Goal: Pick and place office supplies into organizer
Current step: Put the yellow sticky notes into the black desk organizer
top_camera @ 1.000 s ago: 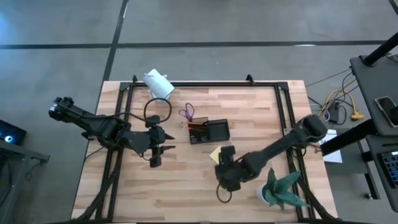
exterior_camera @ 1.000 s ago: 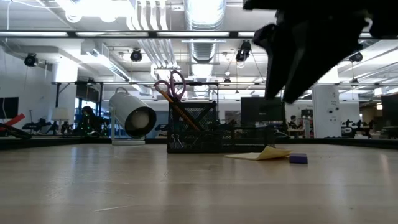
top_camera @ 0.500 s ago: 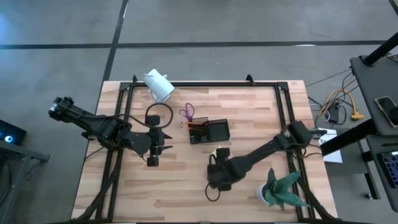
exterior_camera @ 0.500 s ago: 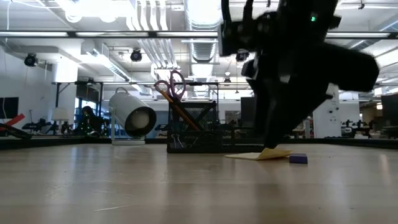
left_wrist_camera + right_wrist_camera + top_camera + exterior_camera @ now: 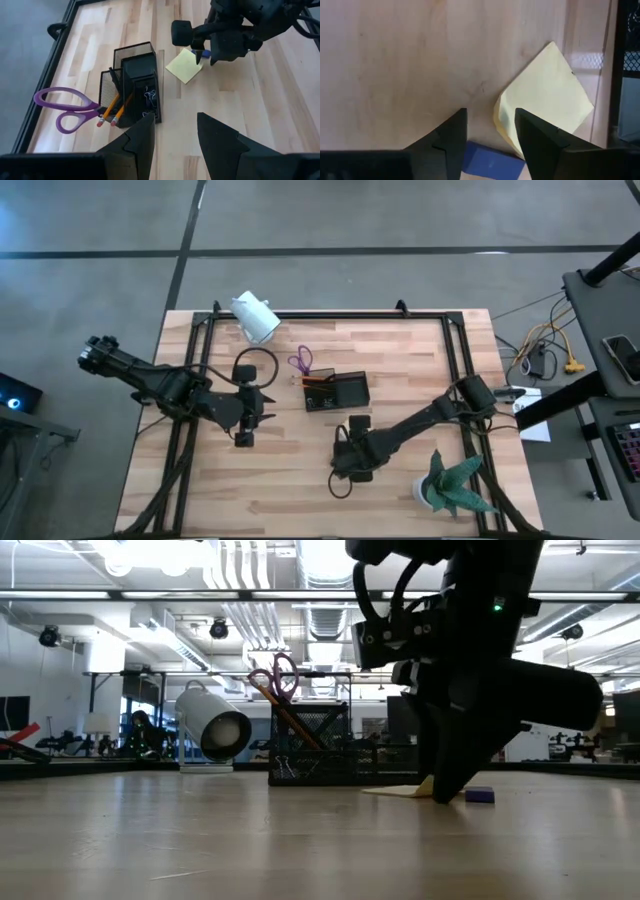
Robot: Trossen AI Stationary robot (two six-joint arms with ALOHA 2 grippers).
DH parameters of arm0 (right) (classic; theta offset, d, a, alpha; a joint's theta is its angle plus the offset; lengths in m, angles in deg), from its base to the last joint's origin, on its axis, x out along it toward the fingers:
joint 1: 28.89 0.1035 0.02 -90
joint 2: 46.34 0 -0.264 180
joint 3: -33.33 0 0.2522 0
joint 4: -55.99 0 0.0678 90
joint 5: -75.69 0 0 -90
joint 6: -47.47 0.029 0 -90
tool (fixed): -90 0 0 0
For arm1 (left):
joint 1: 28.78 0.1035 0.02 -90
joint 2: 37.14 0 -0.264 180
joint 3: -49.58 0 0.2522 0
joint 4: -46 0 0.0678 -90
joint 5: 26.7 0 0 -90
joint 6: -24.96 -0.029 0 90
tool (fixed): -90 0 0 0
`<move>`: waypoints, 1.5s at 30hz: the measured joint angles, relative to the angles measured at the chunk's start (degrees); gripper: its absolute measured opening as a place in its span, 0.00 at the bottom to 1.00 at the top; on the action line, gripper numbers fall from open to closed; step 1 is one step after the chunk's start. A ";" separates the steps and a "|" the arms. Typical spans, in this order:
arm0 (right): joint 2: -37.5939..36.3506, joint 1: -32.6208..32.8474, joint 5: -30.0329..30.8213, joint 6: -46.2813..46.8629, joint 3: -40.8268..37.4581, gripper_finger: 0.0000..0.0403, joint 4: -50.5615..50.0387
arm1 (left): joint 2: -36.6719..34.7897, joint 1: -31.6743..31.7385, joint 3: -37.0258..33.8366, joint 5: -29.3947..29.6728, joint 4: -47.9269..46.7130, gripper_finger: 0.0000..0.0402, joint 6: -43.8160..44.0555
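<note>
My right pincer (image 5: pixel 487 132) is down at the bench (image 5: pixel 420 350), fingers parted and empty, straddling the raised edge of the yellow sticky-note pad (image 5: pixel 545 105) beside the small blue piece. The organizer (image 5: pixel 336 391) sits just beyond. Closing could catch the piece too, or skid it away. The piece is partly cut off; contact seems likely. My left pincer (image 5: pixel 174 135) waits, parted.

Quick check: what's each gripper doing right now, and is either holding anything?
Left gripper: open, empty, waiting beside the organizer.
Right gripper: open, holding nothing, low over the sticky-note pad.
</note>
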 joint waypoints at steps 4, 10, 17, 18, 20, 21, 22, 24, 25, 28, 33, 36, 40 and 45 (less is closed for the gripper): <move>0.04 -1.04 0.77 -0.24 -0.40 0.32 -0.50 | 0.00 0.00 0.00 0.00 0.03 0.32 0.04; 0.15 -3.51 2.29 -1.03 -1.73 0.21 -1.23 | 0.00 0.00 0.00 0.00 1.10 0.32 0.11; 0.09 -5.84 0.34 -4.39 -1.95 0.09 -1.29 | 0.00 0.02 0.00 0.00 1.09 0.32 0.15; -0.03 -6.05 -0.25 -4.55 -1.95 0.07 -1.31 | 0.00 0.02 0.00 0.00 1.08 0.32 0.16; -0.18 -6.25 -0.53 -4.63 -1.97 0.04 -1.31 | 0.00 0.02 0.00 0.00 1.08 0.32 0.20; -0.42 -6.25 -0.56 -4.61 -2.01 0.03 -1.29 | 0.00 0.02 0.00 0.00 1.10 0.32 0.20; -0.68 -6.27 -0.64 -4.47 -2.07 0.03 -1.27 | 0.00 0.03 0.00 0.00 1.11 0.32 0.22; -1.59 -6.27 -0.45 -3.49 -2.21 0.02 -1.36 | 0.00 0.04 0.00 0.02 1.28 0.32 0.26; -2.16 -6.24 -0.03 -3.01 -2.22 0.02 -1.74 | 0.00 0.04 0.00 0.02 1.60 0.32 0.26; -5.12 -6.11 0.53 -1.57 -1.85 0.02 -3.18 | 0.02 0.04 0.00 0.12 2.99 0.32 0.25; -11.78 -5.31 4.93 2.60 -1.28 0.02 -6.06 | 0.02 0.04 0.00 0.17 4.55 0.32 0.11; -16.36 -5.25 8.45 6.30 -1.18 0.02 -7.32 | 0.02 0.07 -0.01 0.19 4.50 0.32 0.09; -19.78 -6.73 10.63 7.16 -1.31 0.02 -6.43 | 0.02 0.11 -0.02 0.37 4.63 0.32 0.10; -19.89 -10.96 7.46 5.18 -1.36 0.02 -3.76 | 0.02 0.13 -0.04 0.42 4.80 0.32 0.13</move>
